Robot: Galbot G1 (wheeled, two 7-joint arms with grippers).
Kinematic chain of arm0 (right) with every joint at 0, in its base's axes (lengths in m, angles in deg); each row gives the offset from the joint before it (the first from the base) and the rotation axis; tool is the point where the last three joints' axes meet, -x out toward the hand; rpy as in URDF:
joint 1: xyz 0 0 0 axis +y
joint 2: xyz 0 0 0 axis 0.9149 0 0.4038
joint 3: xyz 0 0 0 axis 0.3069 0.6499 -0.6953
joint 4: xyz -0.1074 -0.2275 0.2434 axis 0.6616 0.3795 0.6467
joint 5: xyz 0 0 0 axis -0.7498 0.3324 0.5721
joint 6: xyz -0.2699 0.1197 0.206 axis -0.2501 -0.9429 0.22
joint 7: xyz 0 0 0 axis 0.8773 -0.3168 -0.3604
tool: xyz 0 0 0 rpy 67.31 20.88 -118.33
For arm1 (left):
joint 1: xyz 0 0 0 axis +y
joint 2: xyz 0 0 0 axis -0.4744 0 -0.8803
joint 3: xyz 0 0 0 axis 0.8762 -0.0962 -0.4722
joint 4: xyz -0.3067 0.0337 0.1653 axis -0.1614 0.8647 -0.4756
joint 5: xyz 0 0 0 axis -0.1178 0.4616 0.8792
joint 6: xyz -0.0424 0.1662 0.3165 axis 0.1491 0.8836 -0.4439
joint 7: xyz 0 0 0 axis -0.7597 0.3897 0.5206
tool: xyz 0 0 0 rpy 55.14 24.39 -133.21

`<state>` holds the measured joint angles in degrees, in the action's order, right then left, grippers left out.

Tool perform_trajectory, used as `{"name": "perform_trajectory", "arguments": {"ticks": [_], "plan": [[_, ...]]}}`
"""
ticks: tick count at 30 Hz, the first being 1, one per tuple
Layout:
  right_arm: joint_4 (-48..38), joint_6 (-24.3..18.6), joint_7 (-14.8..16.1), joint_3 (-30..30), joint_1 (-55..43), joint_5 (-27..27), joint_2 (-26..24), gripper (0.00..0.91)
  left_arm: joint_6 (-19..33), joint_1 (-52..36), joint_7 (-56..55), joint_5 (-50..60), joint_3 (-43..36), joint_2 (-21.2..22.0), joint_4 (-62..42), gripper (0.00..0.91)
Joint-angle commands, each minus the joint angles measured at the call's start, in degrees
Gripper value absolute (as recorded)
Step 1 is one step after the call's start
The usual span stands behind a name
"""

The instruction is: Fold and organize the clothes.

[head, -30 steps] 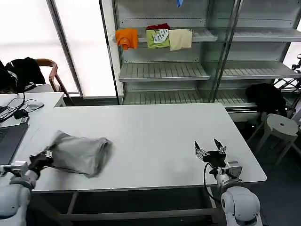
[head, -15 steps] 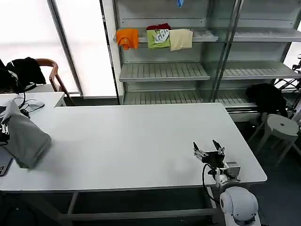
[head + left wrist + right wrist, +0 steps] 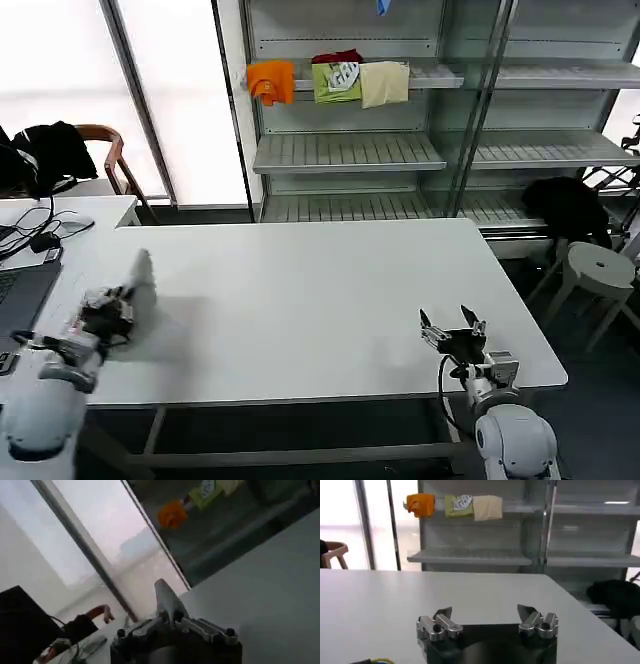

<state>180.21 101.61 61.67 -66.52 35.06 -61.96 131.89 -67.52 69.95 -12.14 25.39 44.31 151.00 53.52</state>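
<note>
Two grippers: right gripper [image 3: 451, 328] spread apart, left gripper [image 3: 110, 303] pinching grey shirt [image 3: 143, 272]

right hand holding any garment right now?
No. In the right wrist view the right hand has its fingers spread apart with nothing between them, above the bare white table.

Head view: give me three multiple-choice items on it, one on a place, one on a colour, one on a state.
1. The right gripper is over the table's: A near right part; B far left corner; C middle.
2. The leftmost garment on the shelf is: A green; B orange; C black.
3. The right gripper's fingers are: A shut on a shirt; B open, empty; C shut, empty.
A: it hovers by the near right edge, the left gripper at the left.
B: orange garment comes first.
B: fingers apart, nothing between.
</note>
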Motion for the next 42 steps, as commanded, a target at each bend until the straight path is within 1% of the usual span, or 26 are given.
{"name": "perform_trajectory", "arguments": {"ticks": [1,2,4,7,8,12,14,15,16,17,19,22,25,26,27,33,37,38,39,41,42], "plan": [[-0.52,-0.21,-0.10,-0.61,0.03,0.55,-0.04,0.907,-3.59,-1.72,-3.27,2.25,-18.82,13.86,4.34,0.010],[-0.64,-0.23,-0.13,-0.54,0.01,0.54,0.03,0.907,-3.91,-2.28,-3.60,2.13,-19.98,14.14,4.31,0.020],[-0.86,-0.23,-0.15,-0.23,-0.20,0.47,0.31,0.907,-4.38,-3.42,-5.48,1.94,-23.06,14.91,3.49,0.010],[-0.85,-0.11,-0.20,0.16,-0.59,0.23,0.80,0.907,-4.83,-5.44,-8.06,1.99,-28.13,17.05,1.46,0.020],[-0.80,-0.04,-0.21,0.25,-0.68,0.15,0.91,0.907,-4.92,-5.81,-8.57,1.97,-28.76,17.69,0.87,0.020],[-0.29,0.33,-0.25,0.70,-0.78,-0.54,1.35,0.907,-5.12,-9.72,-11.77,1.84,-34.49,22.64,-3.76,0.010],[-0.15,0.44,-0.29,0.92,-0.78,-1.11,1.51,0.907,-5.02,-11.55,-13.10,1.91,-35.86,24.71,-6.13,0.020],[-0.02,0.59,-0.31,1.17,-0.83,-1.44,1.66,0.907,-5.04,-12.08,-13.58,1.95,-36.41,25.63,-7.11,0.040],[0.00,0.68,-0.36,1.37,-0.92,-1.64,1.78,0.907,-4.94,-12.87,-14.55,2.00,-36.77,26.33,-8.03,0.705],[-0.05,0.79,-0.44,1.65,-1.04,-1.96,1.94,0.907,-4.91,-13.22,-14.79,1.93,-37.07,26.79,-8.83,0.907],[-0.28,1.06,-0.75,2.39,-1.44,-2.51,2.33,0.907,-4.66,-13.22,-15.07,1.86,-37.49,27.10,-8.82,0.907],[-1.00,1.48,-1.20,4.01,-2.47,-2.25,3.12,0.907,-4.46,-12.13,-14.71,1.40,-38.01,26.06,-6.13,0.907],[-2.74,1.70,-2.05,6.47,-4.56,-0.26,4.92,0.907,-4.57,-11.30,-14.77,-0.59,-38.09,24.77,-2.25,0.907],[-3.62,1.81,-2.56,8.51,-5.45,0.98,5.76,0.907,-4.65,-11.03,-14.85,-1.75,-38.07,24.00,-0.57,0.907],[-4.11,1.79,-2.75,9.20,-6.01,1.52,6.16,0.907,-4.96,-10.95,-14.99,-2.27,-38.10,23.60,0.98,0.907],[-6.95,3.59,-4.44,14.90,-9.85,8.86,10.58,0.907,-6.76,-10.60,-14.96,-8.56,-36.81,19.63,11.80,0.907],[-8.30,6.48,-6.57,17.74,-11.34,15.24,12.58,0.907,-6.82,-9.67,-14.50,-9.38,-32.93,16.43,14.39,0.907],[-8.89,7.25,-7.75,18.35,-11.77,18.39,12.58,0.907,-6.69,-8.94,-14.15,-9.37,-31.15,15.06,14.39,0.907],[-9.59,7.30,-8.85,18.81,-12.04,19.99,12.58,0.907,-6.62,-8.38,-13.83,-9.37,-29.93,14.35,14.17,0.907],[-10.88,7.30,-10.49,19.50,-12.42,22.21,12.58,0.907,-6.47,-7.10,-13.77,-9.82,-25.99,13.45,13.20,0.907],[-11.82,7.29,-12.10,20.01,-12.64,22.92,12.58,0.907,-6.44,-6.36,-13.61,-10.29,-24.20,13.18,12.91,0.907]]}}
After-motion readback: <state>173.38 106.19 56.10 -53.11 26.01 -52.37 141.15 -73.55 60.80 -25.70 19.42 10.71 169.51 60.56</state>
